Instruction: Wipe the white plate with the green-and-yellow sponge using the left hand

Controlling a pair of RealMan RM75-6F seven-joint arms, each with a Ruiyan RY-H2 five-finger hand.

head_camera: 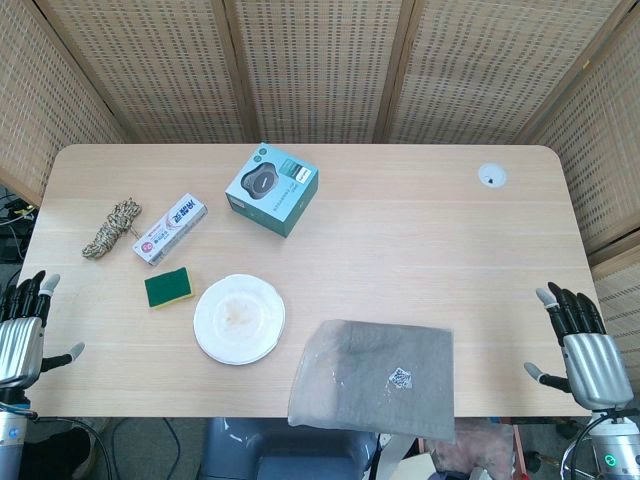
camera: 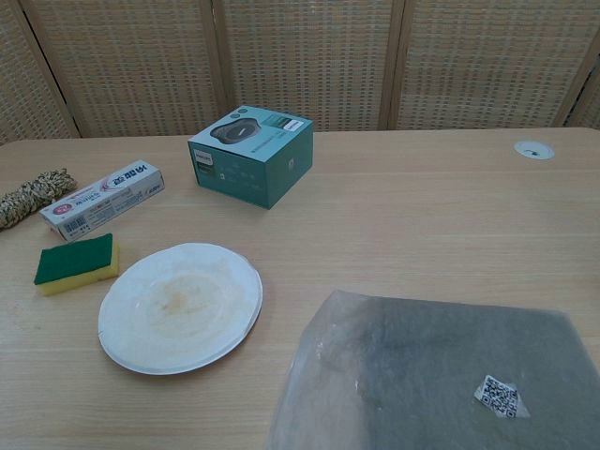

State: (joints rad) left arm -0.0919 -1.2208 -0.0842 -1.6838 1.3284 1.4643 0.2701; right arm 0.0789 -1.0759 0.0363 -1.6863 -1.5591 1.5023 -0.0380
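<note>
Here, the white plate [head_camera: 239, 319] is seen lying flat on the wooden table [head_camera: 420, 230], with a brown smear in its middle. The green-and-yellow sponge [head_camera: 168, 288] is found just beside the plate, on its far left side, green face up and not touching it. The left hand [head_camera: 22, 322] is kept off the left edge of the table, with its fingers spread wide and nothing held in it. The right hand [head_camera: 580, 345] is kept off the right edge, also spread wide and holding nothing. Neither hand is shown in the chest view. A toothpaste box [head_camera: 170, 229] and a bundle of rope [head_camera: 111, 227] are placed behind the sponge. A teal box [head_camera: 272, 188] is set farther back. A grey cloth in a clear bag [head_camera: 375, 379] is laid at the near edge, right of the plate.
</note>
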